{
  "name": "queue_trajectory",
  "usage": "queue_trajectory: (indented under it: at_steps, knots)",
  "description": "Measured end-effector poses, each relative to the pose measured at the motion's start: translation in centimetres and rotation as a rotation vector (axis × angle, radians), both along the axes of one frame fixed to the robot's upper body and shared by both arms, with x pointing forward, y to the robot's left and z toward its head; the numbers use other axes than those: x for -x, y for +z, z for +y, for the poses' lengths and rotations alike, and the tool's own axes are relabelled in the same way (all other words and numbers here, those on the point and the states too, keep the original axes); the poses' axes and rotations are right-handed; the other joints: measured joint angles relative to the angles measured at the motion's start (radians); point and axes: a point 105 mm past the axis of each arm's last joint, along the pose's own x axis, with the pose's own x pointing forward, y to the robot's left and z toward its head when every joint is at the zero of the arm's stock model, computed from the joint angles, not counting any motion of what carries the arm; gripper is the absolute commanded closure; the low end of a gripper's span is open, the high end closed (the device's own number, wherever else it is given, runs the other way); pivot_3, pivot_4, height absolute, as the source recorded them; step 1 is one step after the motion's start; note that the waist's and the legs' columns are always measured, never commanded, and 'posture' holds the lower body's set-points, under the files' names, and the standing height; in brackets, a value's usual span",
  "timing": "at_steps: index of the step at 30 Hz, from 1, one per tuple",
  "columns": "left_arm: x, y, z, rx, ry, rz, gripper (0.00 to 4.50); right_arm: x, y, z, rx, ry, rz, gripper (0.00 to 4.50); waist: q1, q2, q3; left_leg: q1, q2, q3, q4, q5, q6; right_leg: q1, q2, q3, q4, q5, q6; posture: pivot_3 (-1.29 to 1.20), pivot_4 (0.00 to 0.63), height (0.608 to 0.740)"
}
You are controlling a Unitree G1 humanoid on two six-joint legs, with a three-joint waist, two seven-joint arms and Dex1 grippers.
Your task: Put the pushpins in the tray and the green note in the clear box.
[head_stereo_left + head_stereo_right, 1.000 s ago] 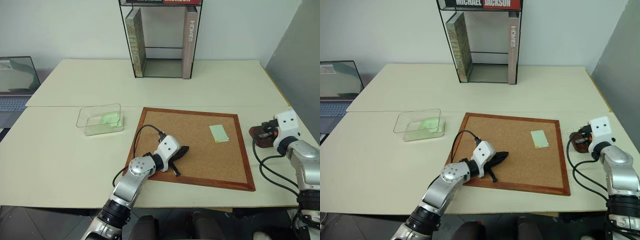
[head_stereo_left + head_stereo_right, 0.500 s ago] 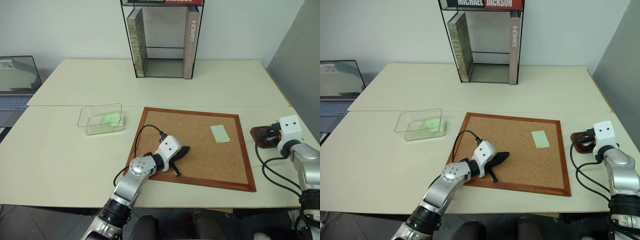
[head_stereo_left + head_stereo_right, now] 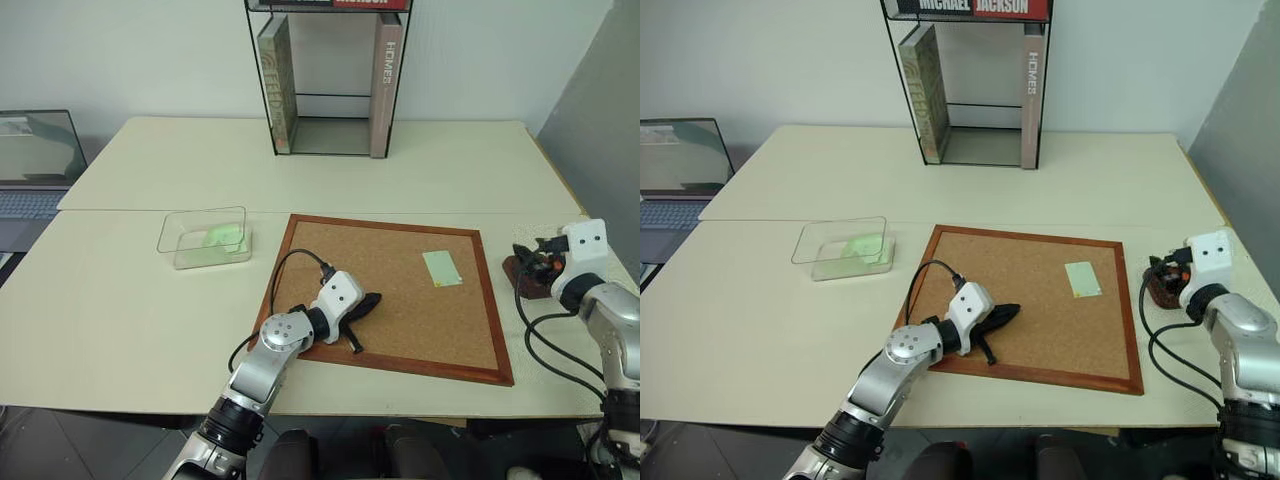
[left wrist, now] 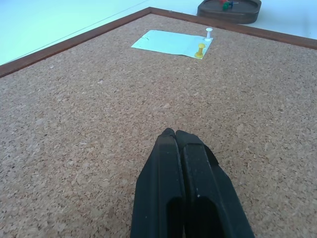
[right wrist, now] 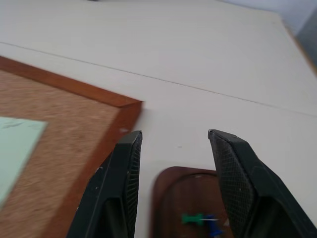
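Across the cream table [image 3: 150,300]: a wood-framed corkboard [image 3: 390,330] in the middle, a black wire book stand [image 3: 325,80] at the far edge, the clear box [image 3: 203,237] just left of the board with a mint-green piece inside, and the brown tray [image 3: 520,275] just off the board's right edge. On the cork, left gripper [image 4: 174,134] resting with fingers pressed together, well short of the green note [image 4: 171,43], pinned near the right side by two pushpins [image 4: 200,49], one yellow, one white. Over the tray, right gripper [image 5: 173,136] with fingers spread around nothing, above what look like green and blue pins [image 5: 203,220], somewhat blurred.
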Motion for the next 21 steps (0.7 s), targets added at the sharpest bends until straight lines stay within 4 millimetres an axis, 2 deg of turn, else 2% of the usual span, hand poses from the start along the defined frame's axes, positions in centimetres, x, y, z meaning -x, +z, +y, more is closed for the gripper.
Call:
queue_trajectory:
  at_steps: [7,21]
  knots:
    - [-0.1,0.0,0.2,-0.006,0.003,-0.001,4.5,2.4,-3.5,5.1,-0.078,0.14,0.079,2.24,-0.001,0.0,0.0,0.001,0.0,0.0,0.001,0.0,0.0,0.0,0.0,0.0,0.001,0.0,0.001,0.0,0.15,0.74]
    - [-0.1,0.0,0.1,-0.008,-0.003,-0.001,4.5,1.5,-4.0,6.7,-0.077,0.145,0.067,2.24,-0.001,0.0,0.0,0.0,0.0,0.0,0.0,0.0,0.0,0.0,0.0,0.0,0.0,0.0,0.001,0.0,0.15,0.74]
